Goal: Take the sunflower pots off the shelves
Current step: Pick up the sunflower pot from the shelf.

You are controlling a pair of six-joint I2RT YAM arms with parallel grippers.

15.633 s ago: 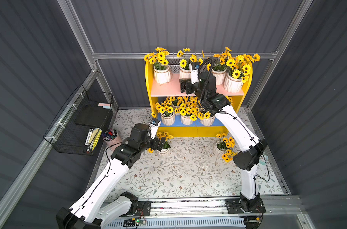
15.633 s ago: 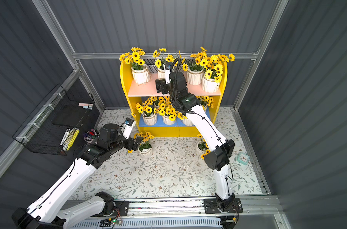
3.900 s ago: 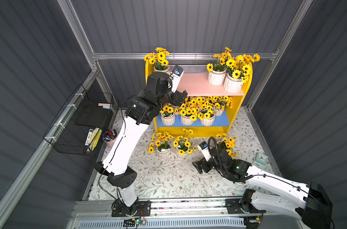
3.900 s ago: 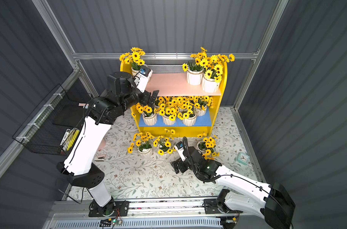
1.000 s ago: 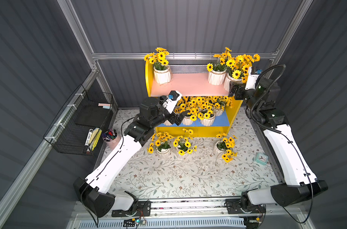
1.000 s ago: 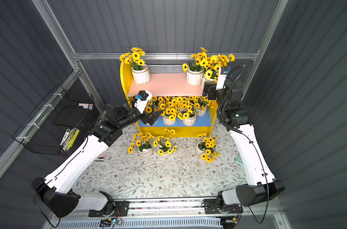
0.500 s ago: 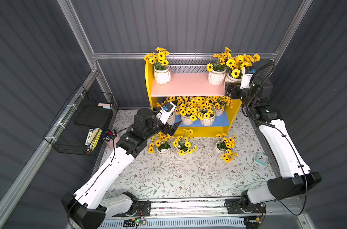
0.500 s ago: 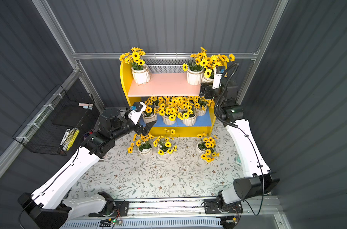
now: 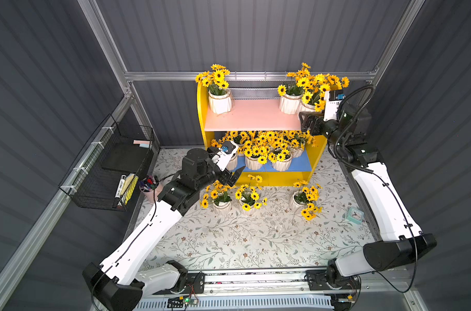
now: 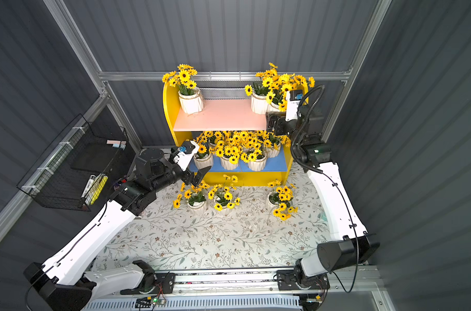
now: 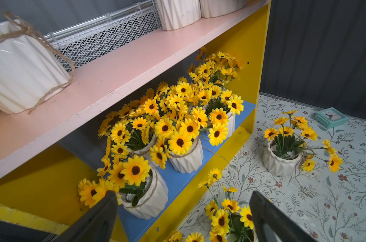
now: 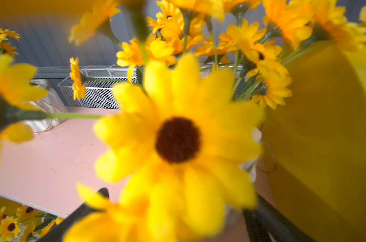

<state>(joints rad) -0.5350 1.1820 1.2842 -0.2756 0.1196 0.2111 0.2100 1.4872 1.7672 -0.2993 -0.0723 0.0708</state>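
Observation:
The shelves [image 9: 252,114] carry three sunflower pots on the pink board: one at the left [image 9: 219,101] and two at the right [image 9: 289,103]. Several more crowd the blue board [image 10: 229,161]. Three stand on the mat [image 9: 221,206]. My left gripper [image 9: 233,176] [image 11: 183,211] hangs open in front of the blue board's left end, near the end pot [image 11: 150,197], with nothing between its fingers. My right gripper [image 9: 305,123] [image 12: 178,209] is open at the pink board's right end. The rightmost pot's blooms [image 12: 178,138] fill its view and hide the pot.
A black wire rack [image 9: 107,167] hangs on the left wall, with a pink cup of pens [image 9: 149,188] below it. A teal clock [image 9: 355,215] lies on the floral mat at the right. A white mesh basket [image 9: 253,93] sits behind the pink board.
My left gripper has drawn back a little from the blue board. My right gripper has moved in towards the rightmost pot on the pink board.

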